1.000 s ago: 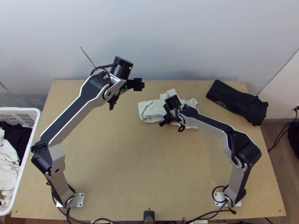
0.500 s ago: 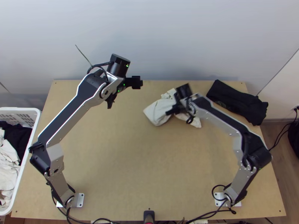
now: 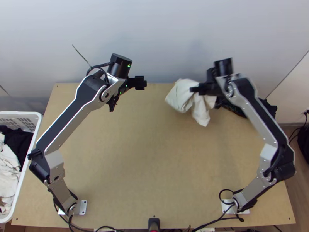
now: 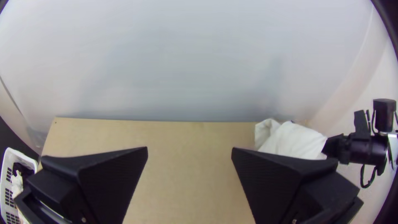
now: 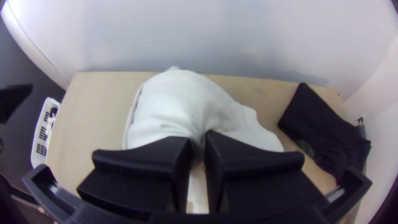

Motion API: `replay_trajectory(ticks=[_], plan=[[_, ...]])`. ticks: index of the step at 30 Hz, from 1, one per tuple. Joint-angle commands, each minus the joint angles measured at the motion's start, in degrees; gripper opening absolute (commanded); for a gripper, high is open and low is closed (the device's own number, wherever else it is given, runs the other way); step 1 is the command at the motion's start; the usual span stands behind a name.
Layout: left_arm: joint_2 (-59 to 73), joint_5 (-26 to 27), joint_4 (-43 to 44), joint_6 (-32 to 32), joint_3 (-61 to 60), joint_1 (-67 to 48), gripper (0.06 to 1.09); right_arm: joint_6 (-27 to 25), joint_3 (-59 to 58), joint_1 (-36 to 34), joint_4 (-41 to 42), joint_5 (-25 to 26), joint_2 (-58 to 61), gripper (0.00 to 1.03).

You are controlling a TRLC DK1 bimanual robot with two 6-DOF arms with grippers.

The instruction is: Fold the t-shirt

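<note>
A cream-white t-shirt [image 3: 183, 94] is hanging bunched from the right gripper [image 3: 194, 89], over the far part of the light wooden table [image 3: 146, 166], right of its middle. One broad fold is bulging toward the left and a narrower tail is drooping toward the near side. I cannot tell whether the lowest cloth is touching the wood, or which part of the shirt is being pinched. In the right wrist view, the right gripper [image 5: 200, 137] is closing its two flat black fingers on the fabric, which is gathering into creases between the tips and spreading out beyond them.

Well apart from the shirt, toward the left, the left gripper [image 3: 126, 94] is hovering near the table's far edge. In the left wrist view, the left gripper [image 4: 189, 155] is holding its fingers wide apart, with nothing between them but a view of bare wood.

A black cloth [image 3: 270, 108] is lying folded at the far right corner of the table, partly hiding behind the right arm [image 3: 262, 123] in the top view. Beyond the table's left edge, a white plastic basket [image 3: 23, 113] is holding black fabric [image 3: 17, 143] and, nearer, rumpled white fabric [image 3: 7, 166]. A pale wall [image 3: 154, 38] is rising behind the table.
</note>
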Motion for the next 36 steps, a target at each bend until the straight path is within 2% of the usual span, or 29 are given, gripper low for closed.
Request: replay_trajectory(ticks=[1, 6, 13, 18, 22, 26, 30, 36], plan=[[-0.75, 0.0, -0.19, -0.17, 0.67, -0.1, 1.04, 1.52, 9.49, -8.01, -6.42, -3.83, -1.67, 0.03], [-1.36, 0.0, -0.9, -0.43, 0.58, 0.08, 1.04, 0.38, 15.64, -19.43, -11.08, -8.23, -1.85, 0.03], [-1.45, 0.0, -0.99, -0.61, 0.58, 0.08, 1.04, -4.19, 19.15, -38.24, -14.86, -15.0, -2.2, 0.03], [-1.72, 0.0, -1.95, -0.7, 0.58, 0.08, 1.04, -9.2, 19.33, -50.81, -14.86, -17.19, 0.17, 0.03], [-1.98, 0.0, -2.48, -0.7, 0.49, 0.43, 1.04, -12.89, 20.12, -57.66, -14.86, -18.16, 4.13, 0.03], [-2.42, 0.0, -2.83, -0.7, -0.21, 0.78, 1.04, -14.48, 18.19, -58.02, -14.86, -18.16, 7.2, 0.03], [-2.68, 0.0, -3.45, -0.7, -0.56, 1.22, 1.04, -14.3, 17.13, -52.39, -14.34, -18.07, 10.98, 0.03], [-5.14, 0.0, -3.53, -0.7, -2.58, 2.54, 1.04, -7.97, 17.22, -44.13, -9.68, -17.1, 17.75, 0.03]])
